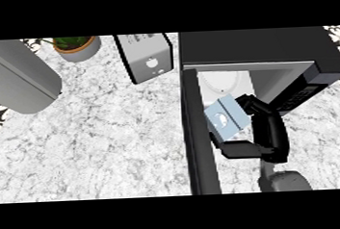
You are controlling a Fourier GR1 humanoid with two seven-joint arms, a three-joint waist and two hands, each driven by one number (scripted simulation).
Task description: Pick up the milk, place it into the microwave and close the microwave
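At the upper left we see a grey rounded appliance (18, 77), a potted plant (77, 46) and a toaster (147, 56) on the marbled desk (103, 148).

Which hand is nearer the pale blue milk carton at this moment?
The right hand: its fingers curl round the pale blue milk carton at the open microwave mouth. The left hand shows nowhere in the head view, so its distance cannot be judged.

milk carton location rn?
Head view, right side: the milk carton is held in the right hand at the microwave's open mouth, just right of its open door.
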